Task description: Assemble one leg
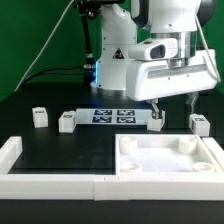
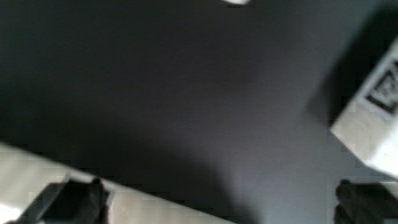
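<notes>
While the Panda arm (image 1: 120, 55) hangs over the back of the black desk (image 1: 70, 150), you hold nothing. The largest loose piece is the white square part (image 1: 165, 160) with corner holes, lying at the front on the exterior view's right. A low white rail (image 1: 50, 182) edges the front on that view's left.

Above and behind the square part hovers the end effector (image 1: 175, 102). In the wrist view its dark fingertips (image 2: 63, 200) stand wide apart with desk and part of a pale piece's edge between them, so it is released and empty.

The marker board (image 1: 113, 116) lies flat near the desk's middle. Four small white blocks stand in a loose row. A first spare leg (image 1: 39, 117) and a second spare leg (image 1: 67, 122) are on the exterior view's left. The leg (image 1: 157, 120) stands just beside the marker board's end, almost under one finger. A farther leg (image 1: 198, 124) stands off to that view's right.

The wrist view catches one tagged block (image 2: 370, 95) beside the fingers, not between them; which it is, you cannot tell.

Expect the leg to be light, stiff and smooth, so likely to slip or twist. Grip two opposite flat sides near the middle, square to the faces.
</notes>
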